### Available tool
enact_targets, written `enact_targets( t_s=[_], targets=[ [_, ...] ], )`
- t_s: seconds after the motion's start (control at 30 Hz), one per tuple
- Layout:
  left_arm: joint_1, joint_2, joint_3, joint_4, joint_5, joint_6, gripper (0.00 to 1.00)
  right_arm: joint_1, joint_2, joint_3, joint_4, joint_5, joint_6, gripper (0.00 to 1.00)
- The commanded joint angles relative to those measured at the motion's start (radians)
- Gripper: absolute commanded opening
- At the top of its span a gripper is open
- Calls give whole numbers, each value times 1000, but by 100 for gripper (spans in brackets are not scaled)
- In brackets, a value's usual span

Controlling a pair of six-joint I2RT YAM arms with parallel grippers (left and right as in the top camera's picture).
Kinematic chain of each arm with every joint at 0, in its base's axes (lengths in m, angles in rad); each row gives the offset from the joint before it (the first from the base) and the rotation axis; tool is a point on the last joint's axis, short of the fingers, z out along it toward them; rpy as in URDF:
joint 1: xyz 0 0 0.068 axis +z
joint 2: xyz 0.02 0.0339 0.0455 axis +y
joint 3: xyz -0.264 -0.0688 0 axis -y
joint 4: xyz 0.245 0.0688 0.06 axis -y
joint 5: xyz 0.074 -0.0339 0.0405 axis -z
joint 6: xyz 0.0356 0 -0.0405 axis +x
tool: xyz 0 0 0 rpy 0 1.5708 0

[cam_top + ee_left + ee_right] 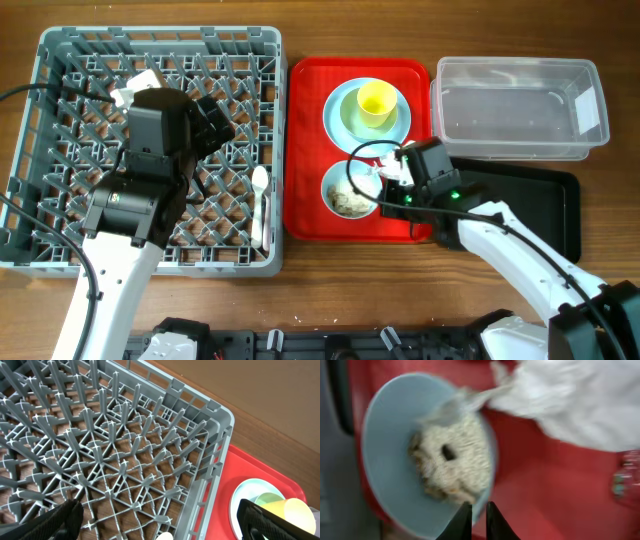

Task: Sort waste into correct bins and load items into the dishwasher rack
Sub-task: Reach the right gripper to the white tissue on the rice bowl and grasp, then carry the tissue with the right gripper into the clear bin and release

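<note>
the left arm [140,190] covers the middle of the dishwasher rack [240,60], so what lies under it cannot be seen. a white thing [135,90] shows beside the arm toward the far edge, and i cannot tell what it is. the right arm [520,250] hides a part of the black tray [550,200] and the near right corner of the red tray [305,130]. the right wrist view is blurred, and a small shiny thing [622,482] at its border is not clear.

the rack is a grey square crate with upright pegs and fills the left side of the desk. the red tray lies in the middle, just beside it. the clear tub [510,65] stands at the far right corner, and the black tray lies between it and the near edge. on the red tray, toward the far edge, the light blue plate [332,105] carries the pale green dish [348,118] with the yellow cup [377,102] in it. nearer, the light blue bowl [328,185] holds whitish-brown food scraps [350,203]. the crumpled white tissue [570,400] touches the bowl's rim. a white spoon [260,200] lies in the rack by its right wall.

the left gripper [165,525] hangs over the rack, fingers wide apart and holding nothing. the right gripper [477,520] is at the bowl's rim, fingertips almost together, nothing between them.
</note>
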Motion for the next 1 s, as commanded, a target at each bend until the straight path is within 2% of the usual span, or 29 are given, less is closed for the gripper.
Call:
enact_targets(
  t_s=[0.0,0.1,0.17,0.23,0.3,0.33,0.4,0.43,0.5,0.57,0.7,0.83,0.97],
  targets=[
    [7,0,6,2,-10,4,100,61,2,-5,14,-95,16,16],
    [7,0,6,2,-10,4,100,122,1,-5,36,-128,21,24],
    [7,0,6,2,-10,4,100,122,-4,-5,29,-128,11,26],
    [7,0,6,2,-10,5,100,119,-66,34,-39,-106,-27,32],
    [7,0,6,2,-10,5,100,119,-126,108,-165,17,-49,36],
    [7,0,6,2,-10,5,100,119,-166,171,-258,118,-95,45],
    [7,0,6,2,-10,4,100,114,-192,211,-323,231,-132,65],
    [7,0,6,2,-10,4,100,103,-196,215,-336,288,-150,69],
    [7,0,6,2,-10,4,100,63,-173,214,-334,381,-151,68],
    [7,0,6,2,-10,4,100,27,-96,213,-283,392,-213,66],
    [7,0,6,2,-10,4,100,24,78,213,-144,554,-288,68],
    [7,0,6,2,-10,4,100,-15,194,213,-72,546,-329,68],
    [7,0,6,2,-10,4,100,-23,255,212,-63,359,-379,61]
  ],
)
